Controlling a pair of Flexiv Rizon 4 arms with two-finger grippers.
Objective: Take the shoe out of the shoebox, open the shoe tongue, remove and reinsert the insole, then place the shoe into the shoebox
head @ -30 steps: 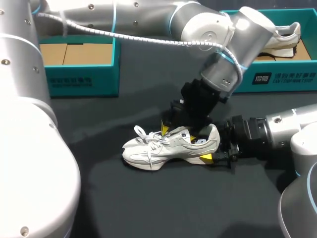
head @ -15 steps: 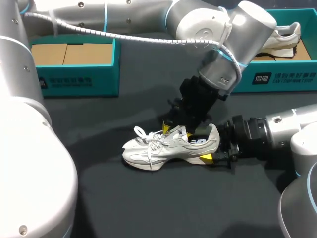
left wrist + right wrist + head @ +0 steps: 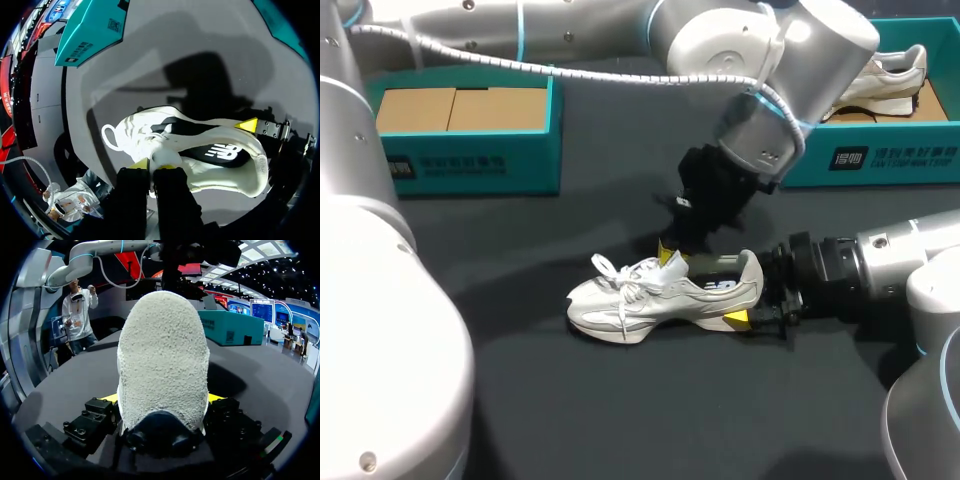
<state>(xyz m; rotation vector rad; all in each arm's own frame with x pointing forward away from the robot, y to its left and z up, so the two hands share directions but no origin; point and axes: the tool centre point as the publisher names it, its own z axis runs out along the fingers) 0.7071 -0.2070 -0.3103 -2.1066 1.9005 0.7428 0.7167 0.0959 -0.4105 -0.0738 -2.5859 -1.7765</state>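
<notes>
A white sneaker [image 3: 655, 295] lies on its sole on the dark table, toe to the left. My left arm reaches across from the left, and its gripper [image 3: 670, 252] stands over the shoe's opening. In the left wrist view that gripper [image 3: 154, 165] is shut on the white tongue [image 3: 160, 157], with the dark insole [image 3: 215, 152] showing beyond it. My right gripper [image 3: 752, 305] comes in from the right and is shut on the heel; in the right wrist view the fuzzy heel [image 3: 162, 355] fills the gap between its yellow-tipped fingers [image 3: 108, 398].
A teal shoebox [image 3: 470, 150] with a cardboard bottom stands at the back left. Another teal box [image 3: 890, 160] at the back right holds a second white shoe [image 3: 890, 75]. Bare dark tabletop lies in front of the sneaker.
My left gripper has closed onto the tongue and risen a little, pulling the tongue up and back. The right arm and the shoe's heel have stayed put.
</notes>
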